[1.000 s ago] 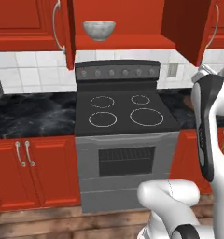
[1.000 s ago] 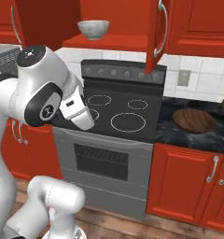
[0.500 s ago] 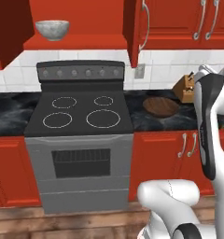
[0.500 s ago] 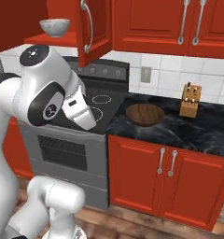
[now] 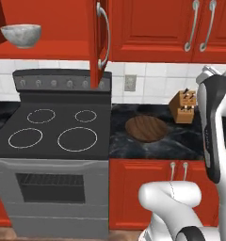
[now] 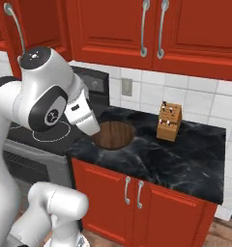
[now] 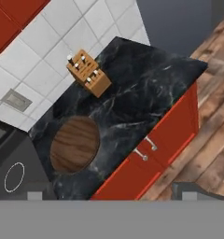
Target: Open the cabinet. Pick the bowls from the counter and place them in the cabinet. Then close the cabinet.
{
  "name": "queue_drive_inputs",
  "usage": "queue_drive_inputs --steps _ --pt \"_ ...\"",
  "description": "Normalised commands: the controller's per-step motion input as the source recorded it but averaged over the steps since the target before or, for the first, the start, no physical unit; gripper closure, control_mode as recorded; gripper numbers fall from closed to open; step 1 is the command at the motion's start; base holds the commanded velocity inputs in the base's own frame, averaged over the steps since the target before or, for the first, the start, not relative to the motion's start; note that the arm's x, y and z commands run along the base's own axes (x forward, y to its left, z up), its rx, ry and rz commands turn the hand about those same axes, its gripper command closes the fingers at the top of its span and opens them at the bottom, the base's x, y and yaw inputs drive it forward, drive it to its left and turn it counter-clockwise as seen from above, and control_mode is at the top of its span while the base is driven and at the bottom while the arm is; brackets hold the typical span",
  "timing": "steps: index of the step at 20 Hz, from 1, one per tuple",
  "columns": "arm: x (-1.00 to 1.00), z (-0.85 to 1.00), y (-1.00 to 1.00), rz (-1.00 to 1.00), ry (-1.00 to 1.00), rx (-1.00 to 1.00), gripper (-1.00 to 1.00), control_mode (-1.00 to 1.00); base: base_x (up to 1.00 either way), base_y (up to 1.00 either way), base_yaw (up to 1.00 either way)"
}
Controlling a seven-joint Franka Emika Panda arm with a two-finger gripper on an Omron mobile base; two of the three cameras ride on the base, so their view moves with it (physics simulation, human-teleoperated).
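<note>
the wooden bowl (image 5: 146,128) sits on the counter (image 5: 181,141) beside the stovetop (image 5: 53,134), waiting to join the stone bowl (image 5: 21,35) on the open cabinet (image 5: 97,40) shelf (gripper held wide and empty above it, presumably to descend).

White robot arm with dark joints

The arm (image 6: 45,96) is built of smooth, rounded glossy white shells, with dark grey bands where the segments meet. One round dark grey joint cap (image 6: 49,115) carries a small white mark. The bulbous white base (image 5: 173,207) shows thin dark seam lines and a dark ring low down.
</note>
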Motion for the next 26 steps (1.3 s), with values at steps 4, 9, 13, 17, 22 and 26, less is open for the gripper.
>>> queue_drive_inputs --steps 4,9,13,17,22,26 --pt "0.00 0.00 0.00 0.00 0.00 0.00 -1.00 1.00 0.98 -0.06 0.18" --pt "0.00 0.00 0.00 0.00 0.00 0.00 -1.00 1.00 0.94 0.05 0.11" --pt "0.00 0.00 0.00 0.00 0.00 0.00 -1.00 1.00 0.46 0.10 -0.12" --pt "0.00 0.00 0.00 0.00 0.00 0.00 -1.00 1.00 0.37 0.00 -0.07" --pt "0.00 0.00 0.00 0.00 0.00 0.00 -1.00 1.00 0.44 0.01 -0.01" --pt "0.00 0.00 0.00 0.00 0.00 0.00 -1.00 1.00 0.27 0.02 -0.23"
